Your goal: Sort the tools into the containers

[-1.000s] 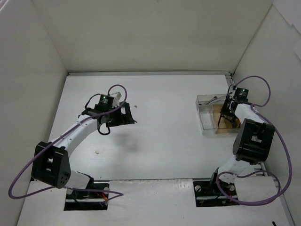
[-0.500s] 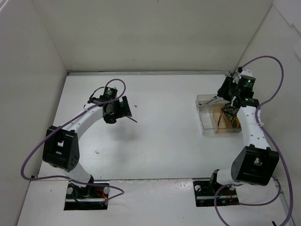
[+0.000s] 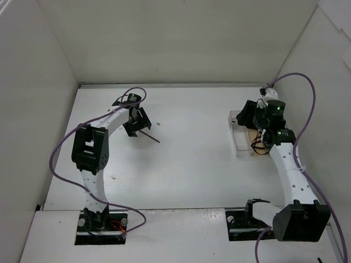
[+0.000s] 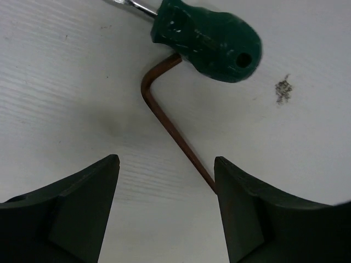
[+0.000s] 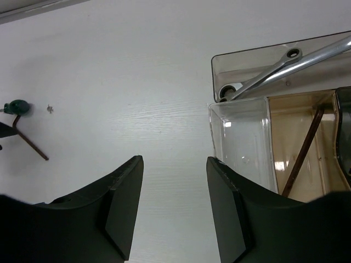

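Two tools lie loose on the table (image 4: 66,82), far left: a rusty hex key (image 4: 164,123), its short leg tucked against the green-handled screwdriver (image 4: 211,38). The left gripper (image 4: 164,167) hovers low over the key, jaws part-spread, nothing held. The long leg sits off-centre, near one finger. Advice: centre on that leg, clear of the handle, before closing. The right gripper (image 5: 174,164) is spread and empty, above the bins (image 5: 241,137), which hold the wrench (image 5: 285,63) and a second hex key (image 5: 301,150).
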`<state>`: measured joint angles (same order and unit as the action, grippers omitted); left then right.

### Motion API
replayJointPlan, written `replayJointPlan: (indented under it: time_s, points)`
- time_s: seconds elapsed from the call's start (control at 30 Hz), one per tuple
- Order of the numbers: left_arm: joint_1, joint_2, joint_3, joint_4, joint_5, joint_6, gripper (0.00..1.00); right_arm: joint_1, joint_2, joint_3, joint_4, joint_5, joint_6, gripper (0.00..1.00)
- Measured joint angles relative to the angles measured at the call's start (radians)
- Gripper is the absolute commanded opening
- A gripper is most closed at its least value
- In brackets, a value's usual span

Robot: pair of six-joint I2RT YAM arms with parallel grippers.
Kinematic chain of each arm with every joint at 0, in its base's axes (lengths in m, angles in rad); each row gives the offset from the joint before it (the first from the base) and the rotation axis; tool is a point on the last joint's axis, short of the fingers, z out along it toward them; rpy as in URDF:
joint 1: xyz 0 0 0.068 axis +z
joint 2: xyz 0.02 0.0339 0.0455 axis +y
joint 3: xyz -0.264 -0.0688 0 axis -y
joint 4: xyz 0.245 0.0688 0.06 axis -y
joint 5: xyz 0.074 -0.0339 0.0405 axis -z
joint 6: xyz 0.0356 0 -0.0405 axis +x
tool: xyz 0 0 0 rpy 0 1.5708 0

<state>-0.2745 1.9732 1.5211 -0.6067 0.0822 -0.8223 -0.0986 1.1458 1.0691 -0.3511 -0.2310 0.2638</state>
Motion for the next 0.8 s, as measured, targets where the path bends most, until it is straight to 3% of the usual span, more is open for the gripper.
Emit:
replayJointPlan:
  time_s: [0.17,0.4,0.43,0.53,0.8]
  points:
    - [0.002,0.092,0.038,-0.042,0.000,-0.037,0.46,0.013,-0.050,-0.017,-0.005,-0.015,-0.001,0.48]
    - [0.002,0.126,0.078,-0.067,-0.013,-0.080,0.30,0.021,-0.066,-0.032,-0.011,-0.026,-0.005,0.48]
    - [0.002,0.126,0.078,-0.071,-0.013,-0.085,0.16,0.020,-0.066,-0.032,-0.011,-0.026,-0.005,0.48]
    - [0.002,0.131,0.078,-0.079,-0.012,-0.104,0.00,0.020,-0.068,-0.033,-0.013,-0.026,-0.005,0.48]
    - [0.006,0.113,0.052,-0.068,-0.013,-0.116,0.00,0.027,-0.079,-0.048,-0.016,-0.046,-0.006,0.48]
